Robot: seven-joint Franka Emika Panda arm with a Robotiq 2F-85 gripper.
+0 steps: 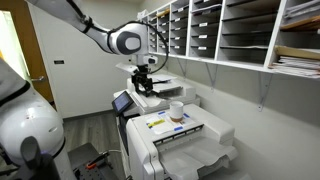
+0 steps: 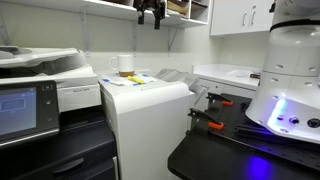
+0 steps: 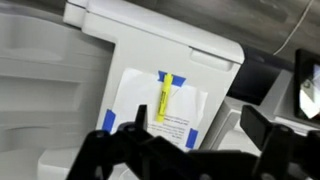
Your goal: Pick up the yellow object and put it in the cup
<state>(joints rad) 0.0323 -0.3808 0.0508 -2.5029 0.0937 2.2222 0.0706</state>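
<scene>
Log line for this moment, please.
phase: pre-grasp | gripper: open, empty, above printer | yellow object: lying on paper sheet, not grasped | cup: upright on printer top, beside sheet

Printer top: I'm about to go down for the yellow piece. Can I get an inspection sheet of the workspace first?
Surface: white printer top, flat.
Job's things: yellow piece lies on a sheet; cup stands upright on the same top.
Clutter: the sheet, taped at its corners in blue.
End effector: open, empty, above the printer.
Cables: a black one along the robot arm, a thin white one beside the printer.
Surroundings: paper shelves, copier, clamps by the robot base.
</scene>
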